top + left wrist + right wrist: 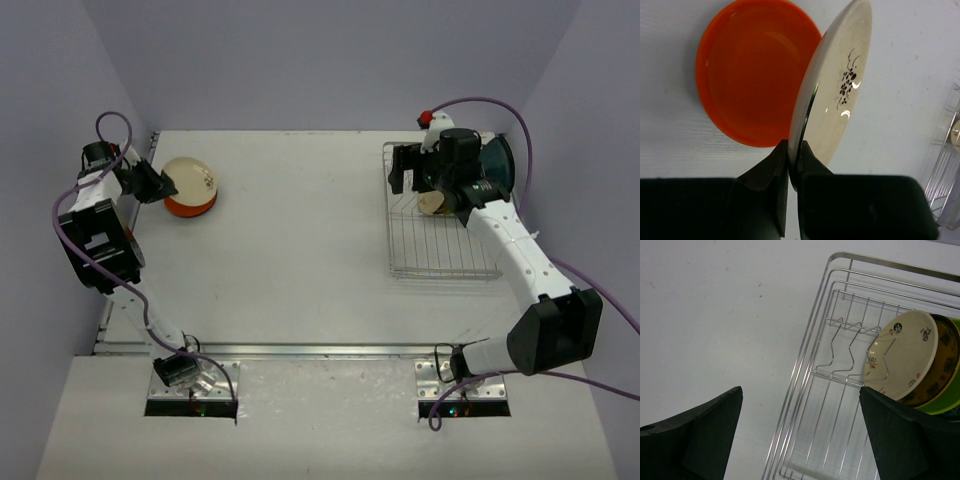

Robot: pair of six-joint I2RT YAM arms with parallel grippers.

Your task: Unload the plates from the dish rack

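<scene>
The left gripper [793,150] is clamped on the rim of a cream plate [840,85] marked with a dark flower. This plate is held tilted over an orange plate [750,70], which is laid flat on the table [300,250] at its far left. Whether the two plates touch cannot be told. The right gripper [800,430] is spread wide, with nothing between its fingers, and is hung over the rack [840,262] at the table's far right. In the rack, a second cream plate [905,350] is leaned on edge against a tine. A yellow-brown plate [944,365] is set just behind it, and a green plate [947,406] behind that. A teal plate [500,160] is seen at the rack's far end in the top view.
</scene>
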